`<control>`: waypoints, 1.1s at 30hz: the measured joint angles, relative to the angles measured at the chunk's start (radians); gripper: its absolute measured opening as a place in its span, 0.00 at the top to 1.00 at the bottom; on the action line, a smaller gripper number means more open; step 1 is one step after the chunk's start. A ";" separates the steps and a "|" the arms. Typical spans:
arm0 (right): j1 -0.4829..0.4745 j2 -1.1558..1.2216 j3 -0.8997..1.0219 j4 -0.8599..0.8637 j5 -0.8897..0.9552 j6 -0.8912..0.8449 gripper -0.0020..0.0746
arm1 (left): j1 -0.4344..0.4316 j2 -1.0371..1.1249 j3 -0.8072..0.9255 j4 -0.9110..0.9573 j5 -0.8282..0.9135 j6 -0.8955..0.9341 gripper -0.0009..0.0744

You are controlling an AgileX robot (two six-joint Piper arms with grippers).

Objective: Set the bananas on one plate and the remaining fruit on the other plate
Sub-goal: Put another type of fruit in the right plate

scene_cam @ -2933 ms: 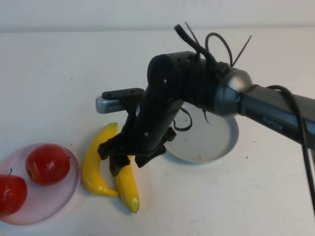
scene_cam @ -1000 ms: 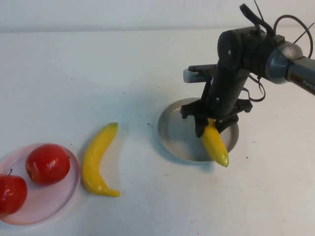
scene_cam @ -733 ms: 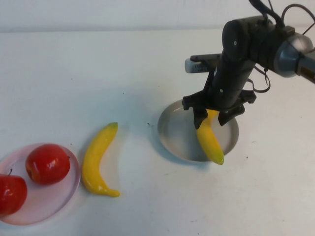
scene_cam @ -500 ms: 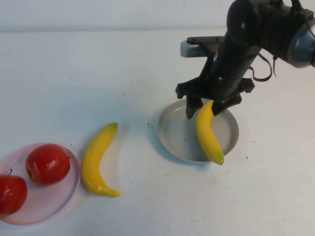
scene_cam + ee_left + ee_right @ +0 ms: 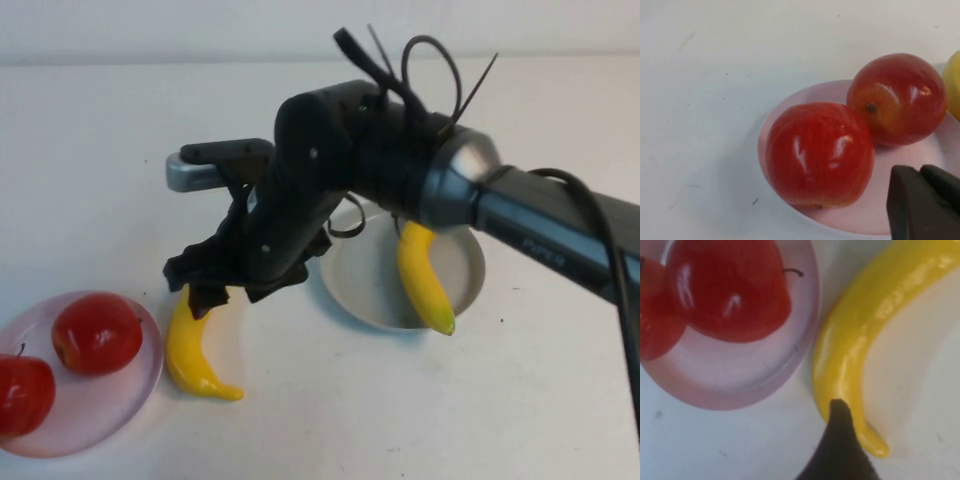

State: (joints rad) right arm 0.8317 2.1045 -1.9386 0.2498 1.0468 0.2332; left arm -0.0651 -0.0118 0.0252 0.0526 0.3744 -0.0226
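My right gripper [image 5: 205, 292] hangs over the far end of the glossy yellow plastic banana [image 5: 193, 350] lying on the white table [image 5: 100, 150], just right of the round pale pink plate [image 5: 95, 415]; its fingers look spread to either side of the fruit and nothing is pinched between them. The other yellow banana [image 5: 422, 278] already rests in the round grey-blue plate [image 5: 365, 285] to the right, its near tip hanging over the rim, and the two shiny red apples [image 5: 820, 152] sit together on the pink plate. So I judge the step in hand to be picking up this last banana. To do it well I would come down across the thicker middle of the curve instead of the tapering end, since the smooth skin will likely slide out of a grip near the tip. The pink rim lies close beside the banana in my right wrist view [image 5: 855, 345], so the finger on that side should drop between fruit and rim without nudging the plate. My left gripper [image 5: 922, 202] sits near the apples, above the pink plate's edge; it is closed on nothing.
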 joint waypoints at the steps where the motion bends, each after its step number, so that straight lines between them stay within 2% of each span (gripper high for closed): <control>1: 0.010 0.018 -0.015 0.005 -0.007 0.000 0.37 | 0.000 0.000 0.000 0.000 0.000 0.000 0.98; 14: 0.036 0.247 -0.236 0.014 -0.050 0.000 0.37 | 0.000 0.000 0.000 0.000 0.000 0.000 0.98; 25: 0.034 0.284 -0.262 -0.065 -0.053 0.002 0.37 | 0.000 0.000 0.000 0.000 0.000 0.000 0.98; 33: 0.003 0.284 -0.262 -0.115 0.043 0.022 0.37 | 0.000 0.000 0.000 0.000 0.000 0.000 0.98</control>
State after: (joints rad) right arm 0.8349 2.3885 -2.2004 0.1352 1.0893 0.2553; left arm -0.0651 -0.0118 0.0252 0.0526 0.3744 -0.0226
